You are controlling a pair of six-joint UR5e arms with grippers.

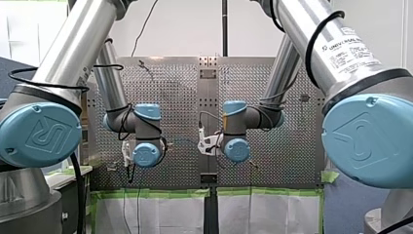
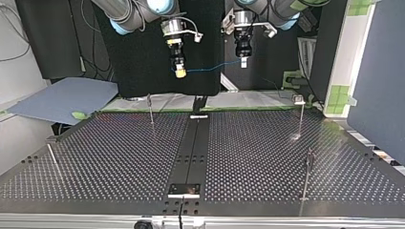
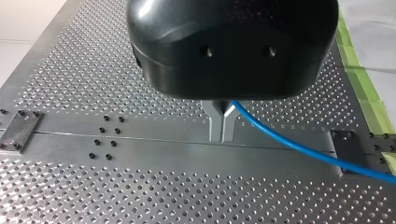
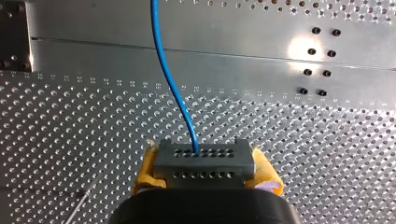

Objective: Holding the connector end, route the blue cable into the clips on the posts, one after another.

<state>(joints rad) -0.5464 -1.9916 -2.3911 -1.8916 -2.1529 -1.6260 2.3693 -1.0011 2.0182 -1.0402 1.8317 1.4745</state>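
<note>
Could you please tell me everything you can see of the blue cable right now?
The blue cable is a thin, smooth, plastic-looking strand. One end enters a hole in a grey, many-holed connector, which my right gripper clamps between yellow pads. From there it runs with a slight sag across to my left gripper, whose metal fingers pinch it. It hangs in the air above the perforated table, clear of the posts.

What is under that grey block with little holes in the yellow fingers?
Only the perforated metal table, well below; the grey holed connector block, trailing a thin blue cable, hangs clear of it. The patch straight beneath is hidden by the block itself.
</note>
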